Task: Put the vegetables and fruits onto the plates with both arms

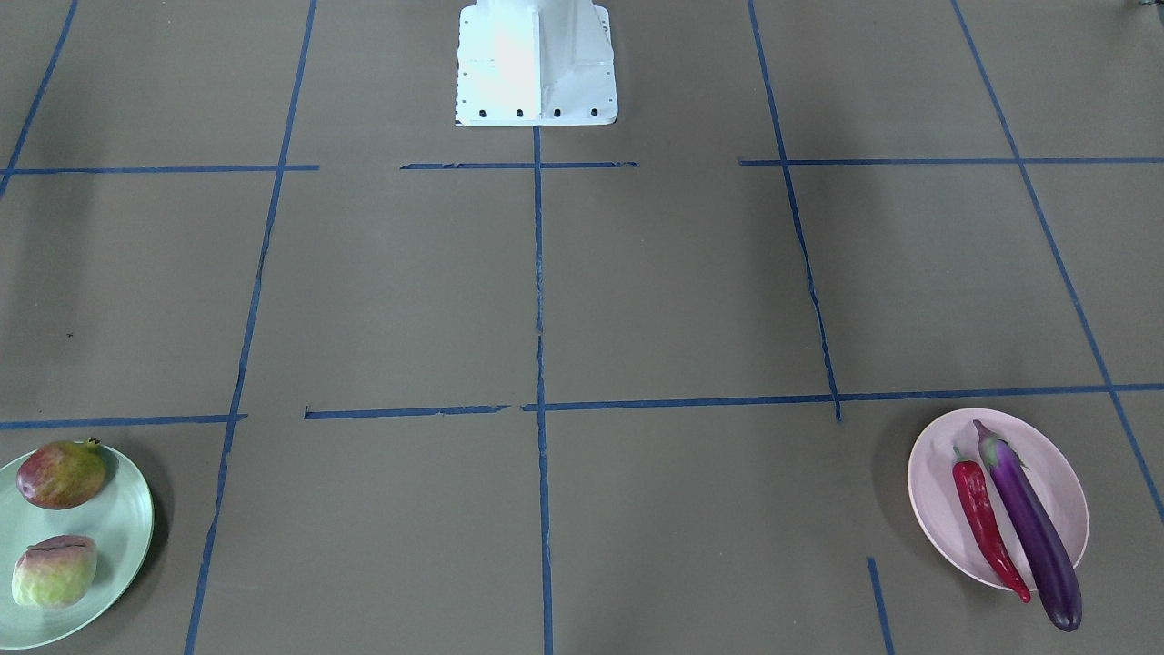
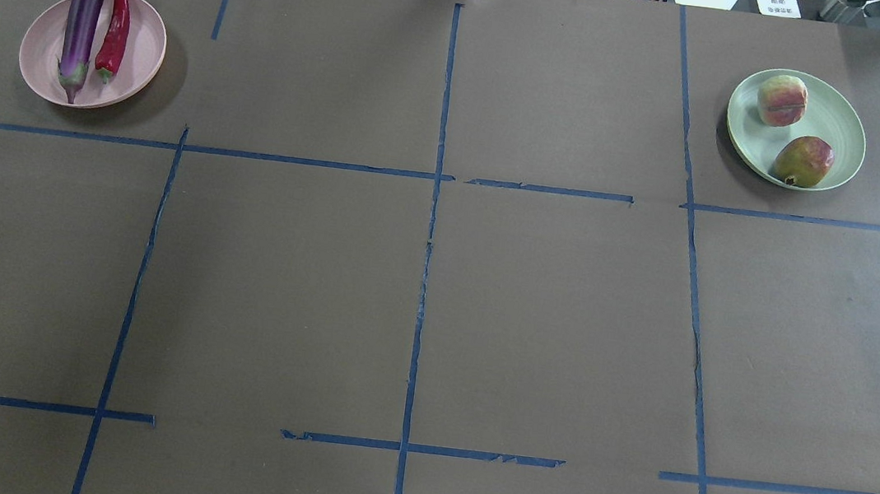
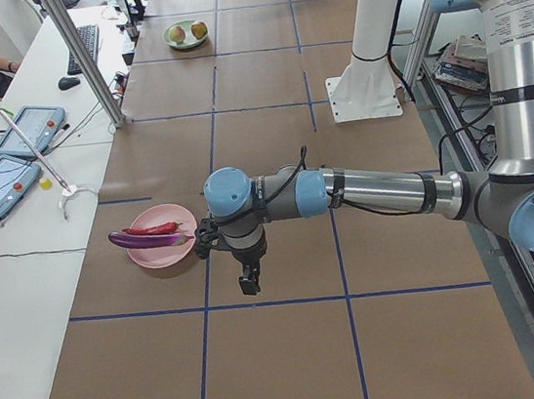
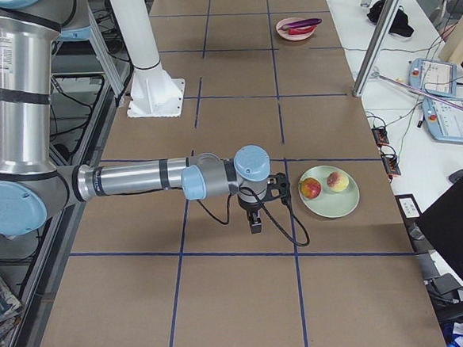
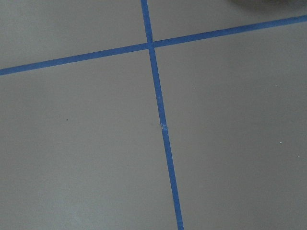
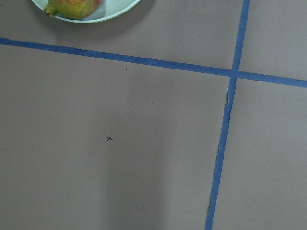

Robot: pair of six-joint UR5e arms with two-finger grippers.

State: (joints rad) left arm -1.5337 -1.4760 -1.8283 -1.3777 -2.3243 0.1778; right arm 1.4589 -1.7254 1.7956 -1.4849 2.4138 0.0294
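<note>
Brown paper table (image 2: 547, 325) with a blue tape grid (image 2: 425, 278), and everything's sitting on plates way out at the far edge from the robot. Pink plate (image 2: 141, 51) is in the far corner on the robot's left, with the purple eggplant (image 2: 86, 12) lying across it, rounded end poking out over the far rim. The red chili (image 2: 115, 32) lies right alongside it, pointy tip also reaching past the rim. Mint green plate (image 2: 840, 119) is in the far corner on the robot's right and holds both fruits, a bit apart. The pale green pinkish one (image 2: 782, 100) is on the far side and the red-and-yellow-green one (image 2: 803, 161) is nearer the robot.

The left arm (image 3: 374, 188) is stretched out, with the left gripper (image 3: 249, 280) pointing down high above the table, some way off from the pink plate. The right arm (image 4: 129, 181) does the same thing, with the right gripper (image 4: 255, 222) some way off from the green plate. Honestly can't tell whether either one is spread or closed, since they only show from the side cams. Neither seems to carry anything.

White base block (image 1: 536, 64) sits mid near edge.
</note>
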